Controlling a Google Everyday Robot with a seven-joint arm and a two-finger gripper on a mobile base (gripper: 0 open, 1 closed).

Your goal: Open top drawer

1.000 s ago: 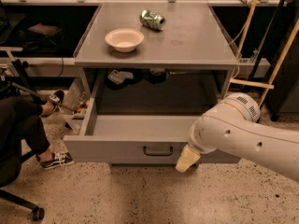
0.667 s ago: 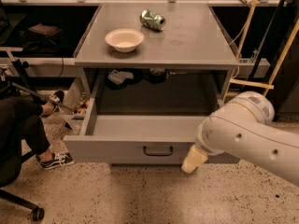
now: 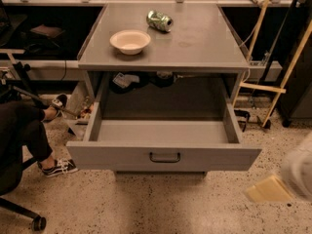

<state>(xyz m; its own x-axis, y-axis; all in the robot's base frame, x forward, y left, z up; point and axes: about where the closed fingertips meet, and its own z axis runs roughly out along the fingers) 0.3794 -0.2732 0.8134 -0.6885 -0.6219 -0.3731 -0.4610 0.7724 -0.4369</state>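
A speckled stone floor (image 3: 146, 204) runs under a grey metal cabinet, with dark shelving behind. At far left, a seated person's dark-trousered leg (image 3: 19, 126) and black-and-white sneaker (image 3: 58, 167) lie near the drawer's left corner. We judge that any swing of the arm that way could strike them. On the grey worktop (image 3: 195, 43) sit 1 cream shallow bowl (image 3: 130, 41) and 1 crushed green can (image 3: 159, 21); a jolt could roll the can off.

The wide grey top drawer (image 3: 117, 155) stands pulled far out, its small black bar handle (image 3: 165, 157) free. Further pulling might overrun its slides. Any drawers below are hidden behind its front, and we cannot identify the items in the shadow at the back.

The tan claw (image 3: 268, 189) hangs low at right, well apart from the handle its arm cut off by the edge. We cannot tell whether it is wide or narrow.
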